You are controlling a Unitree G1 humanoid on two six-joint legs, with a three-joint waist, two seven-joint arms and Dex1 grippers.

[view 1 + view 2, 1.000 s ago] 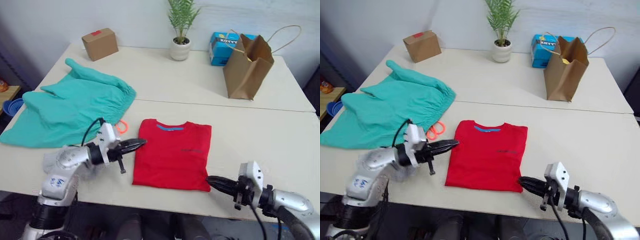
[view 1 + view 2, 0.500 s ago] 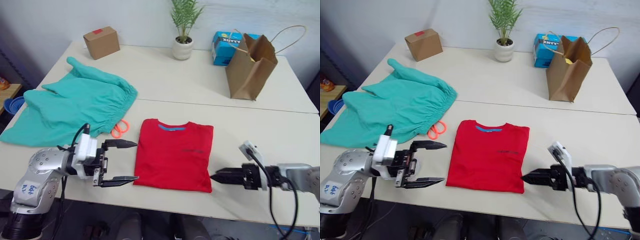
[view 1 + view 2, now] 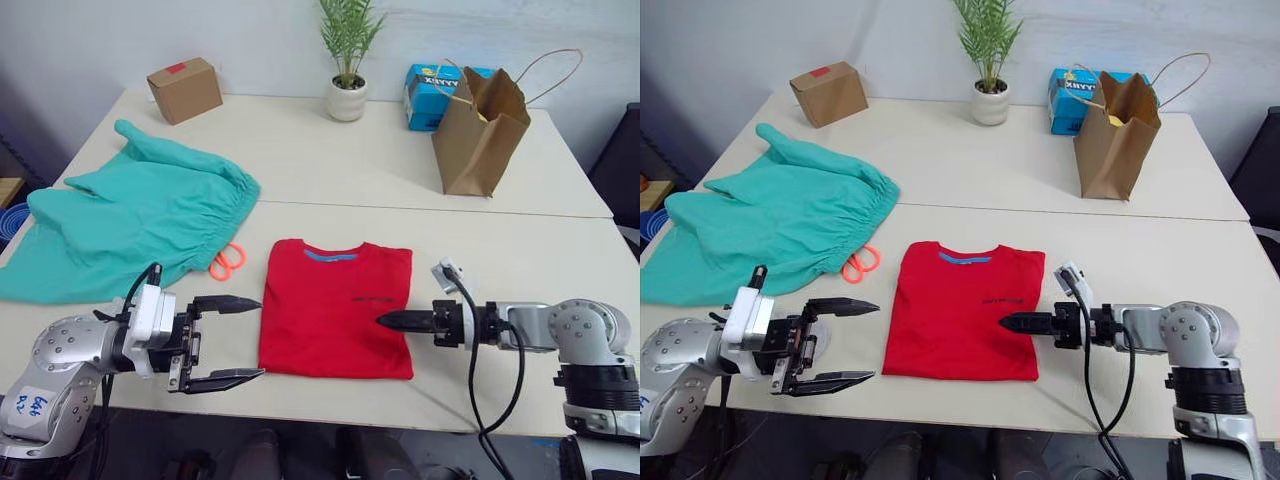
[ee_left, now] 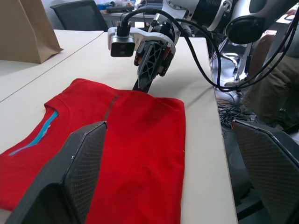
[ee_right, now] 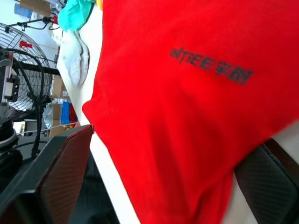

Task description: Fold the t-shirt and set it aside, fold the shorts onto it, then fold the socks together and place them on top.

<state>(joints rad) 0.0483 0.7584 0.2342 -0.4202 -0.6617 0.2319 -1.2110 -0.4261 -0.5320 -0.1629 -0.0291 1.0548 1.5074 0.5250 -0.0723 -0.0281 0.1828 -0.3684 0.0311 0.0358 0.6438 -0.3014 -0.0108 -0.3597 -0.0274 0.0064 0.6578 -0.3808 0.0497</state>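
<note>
The red t-shirt [image 3: 335, 305] lies folded in a neat rectangle near the table's front edge, blue neck label at its far side. My left gripper [image 3: 258, 338] is open just off its left edge, jaws wide with nothing between them. My right gripper [image 3: 385, 321] reaches in from the right, its tips at the shirt's right side; in the right wrist view its fingers [image 5: 51, 182] are spread wide, one above the red cloth and the other under its edge. The teal shorts [image 3: 130, 220] lie crumpled at the left, a pair of orange scissors beside them. The light grey socks [image 5: 77, 58] lie beside the shorts.
Along the far side of the table [image 3: 520, 270] stand a cardboard box [image 3: 182, 88], a potted plant [image 3: 347, 95], a blue box [image 3: 428, 85] and a brown paper bag [image 3: 478, 135]. The table's front edge runs just below both grippers.
The left gripper has opened wide and drawn back a little from the shirt's left edge. The right gripper has moved from the shirt's front right corner in over its right side.
</note>
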